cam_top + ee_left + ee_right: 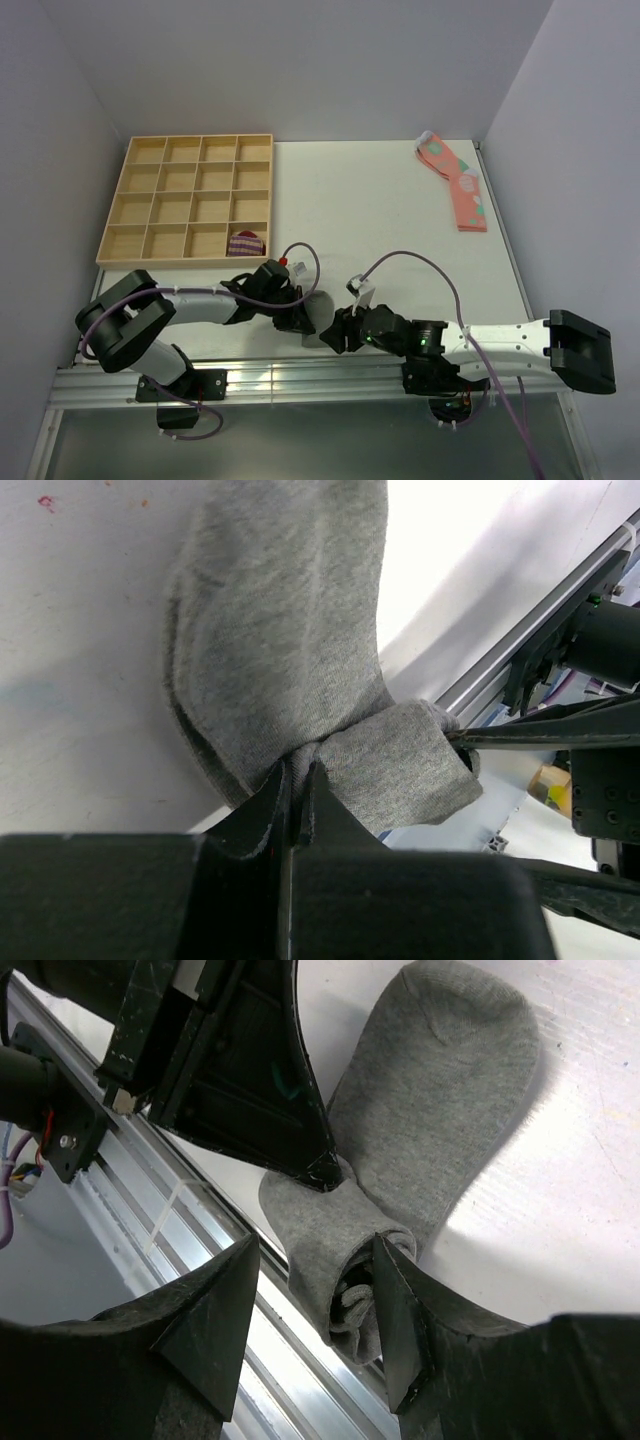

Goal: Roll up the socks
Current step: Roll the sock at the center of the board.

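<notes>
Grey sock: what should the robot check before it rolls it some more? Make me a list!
1. Left gripper pinches the grey sock: ok.
2. Right gripper open, a finger each side of the rolled end: ok.
3. Toe end lies flat on the table: ok.
4. Whole sock rolled up: not ok, only one end.
5. Rolled end rests on the table, not the rail: cannot tell.

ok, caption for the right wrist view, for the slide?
Left gripper pinches the partly rolled grey sock; open right gripper straddles its rolled end.
</notes>
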### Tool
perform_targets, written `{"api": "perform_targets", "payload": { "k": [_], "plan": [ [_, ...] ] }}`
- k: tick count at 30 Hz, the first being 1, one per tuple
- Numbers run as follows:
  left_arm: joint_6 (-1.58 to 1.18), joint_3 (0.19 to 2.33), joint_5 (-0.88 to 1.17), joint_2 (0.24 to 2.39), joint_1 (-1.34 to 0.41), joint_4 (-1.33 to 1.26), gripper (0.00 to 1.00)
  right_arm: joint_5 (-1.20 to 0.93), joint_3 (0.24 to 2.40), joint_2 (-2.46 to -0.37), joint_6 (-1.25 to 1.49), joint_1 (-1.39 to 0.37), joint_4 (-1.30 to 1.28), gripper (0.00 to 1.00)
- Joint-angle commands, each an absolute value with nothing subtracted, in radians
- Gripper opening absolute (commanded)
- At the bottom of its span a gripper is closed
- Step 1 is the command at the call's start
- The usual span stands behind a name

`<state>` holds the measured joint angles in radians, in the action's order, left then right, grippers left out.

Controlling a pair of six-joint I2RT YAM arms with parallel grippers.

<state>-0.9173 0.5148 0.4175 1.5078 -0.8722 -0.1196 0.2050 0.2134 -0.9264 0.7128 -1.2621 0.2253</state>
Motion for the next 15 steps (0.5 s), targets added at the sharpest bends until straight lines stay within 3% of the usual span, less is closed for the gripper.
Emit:
{"api": "perform_targets", "payload": {
  "k": [1, 15],
  "plan": [
    [-0.819, 0.480, 0.261, 1.583, -0.858, 0.028, 0.00, 0.267, 0.199, -0.927, 0.741, -1.293, 0.250, 0.56],
    [-0.790, 0.505, 0.278, 1.595, -0.807, 0.049, 0.00, 0.382, 0.193, -0.969, 0.799, -1.394, 0.204, 0.54]
  ]
}}
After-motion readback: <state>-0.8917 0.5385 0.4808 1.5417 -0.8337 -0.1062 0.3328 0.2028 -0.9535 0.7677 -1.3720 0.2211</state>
